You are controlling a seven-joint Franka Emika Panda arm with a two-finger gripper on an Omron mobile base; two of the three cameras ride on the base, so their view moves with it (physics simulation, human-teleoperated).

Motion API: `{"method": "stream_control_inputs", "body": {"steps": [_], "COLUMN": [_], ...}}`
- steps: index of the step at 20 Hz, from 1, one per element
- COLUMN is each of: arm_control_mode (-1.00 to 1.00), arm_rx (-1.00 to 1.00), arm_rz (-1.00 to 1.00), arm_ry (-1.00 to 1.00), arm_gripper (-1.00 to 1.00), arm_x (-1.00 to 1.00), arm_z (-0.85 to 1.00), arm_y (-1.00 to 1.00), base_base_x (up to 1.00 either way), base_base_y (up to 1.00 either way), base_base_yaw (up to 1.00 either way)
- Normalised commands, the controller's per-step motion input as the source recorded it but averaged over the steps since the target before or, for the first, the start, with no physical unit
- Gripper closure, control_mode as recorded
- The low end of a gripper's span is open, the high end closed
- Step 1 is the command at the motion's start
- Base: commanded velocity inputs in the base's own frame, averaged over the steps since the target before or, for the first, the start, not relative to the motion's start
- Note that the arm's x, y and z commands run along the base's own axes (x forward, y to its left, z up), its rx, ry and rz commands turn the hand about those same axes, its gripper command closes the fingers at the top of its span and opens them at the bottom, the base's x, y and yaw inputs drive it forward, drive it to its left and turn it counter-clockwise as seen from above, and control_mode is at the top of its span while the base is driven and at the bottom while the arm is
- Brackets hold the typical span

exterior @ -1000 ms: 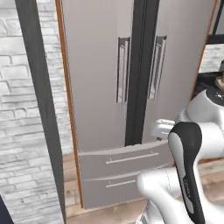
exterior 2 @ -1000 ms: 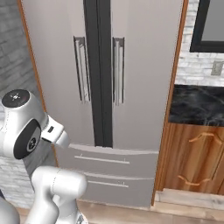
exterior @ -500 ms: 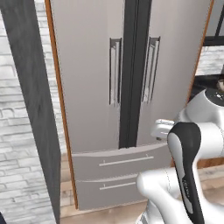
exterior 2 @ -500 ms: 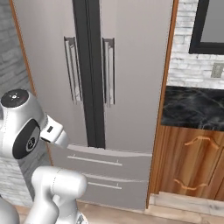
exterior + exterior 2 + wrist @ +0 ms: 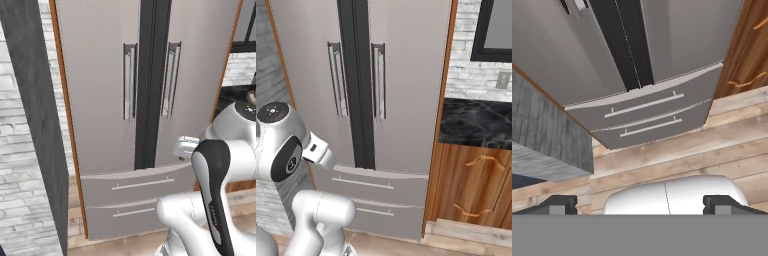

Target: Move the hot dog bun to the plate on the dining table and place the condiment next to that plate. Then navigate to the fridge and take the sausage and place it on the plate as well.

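The fridge stands straight ahead, tall and grey-silver, both doors shut, with two long vertical handles beside the dark centre gap. In the right base view the fridge shows its two wide drawers at the bottom. My arm is folded up close to the base. The hand view looks down at the fridge drawers and the floor, and my gripper is open with nothing between its fingertips. The bun, plate, dining table, condiment and sausage are out of view.
A dark grey panel and a white brick wall flank the fridge on the left. To its right is a black marble counter over wooden cabinets. Wooden floor lies before the drawers.
The base has driven on: the whole picture has shifted, so the fridge sits a little further left in both base views. The arm keeps its folded pose and the gripper stays open.
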Motion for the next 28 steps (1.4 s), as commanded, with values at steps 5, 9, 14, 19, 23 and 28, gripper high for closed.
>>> {"method": "stream_control_inputs", "body": {"steps": [5, 9, 14, 19, 23, 28], "arm_control_mode": [1.0, 1.0, -1.0, -1.0, -1.0, -1.0], "arm_rx": [0.0, 0.0, 0.0, 0.0, -0.04, -0.13], "arm_rz": [0.0, 0.0, 0.0, 0.0, 0.0, 0.0], "arm_ry": [0.0, 0.0, -0.02, -0.14, -0.19, -0.27], "arm_gripper": [-1.0, -1.0, -1.0, -1.0, -1.0, -1.0], "arm_x": [0.0, 0.0, 0.1, 0.95, 0.8, 0.61], "arm_z": [0.0, 0.0, 0.03, 0.48, 0.47, 0.52], "arm_y": [0.0, 0.0, 0.0, -0.19, -0.19, -0.26], "base_base_x": [-0.21, -0.28, -0.04, 0.0, 0.0, 0.0], "base_base_y": [0.0, 0.0, 0.0, 0.0, 0.0, 0.0], "base_base_yaw": [-0.02, -0.03, -0.01, 0.0, 0.0, 0.0]}}
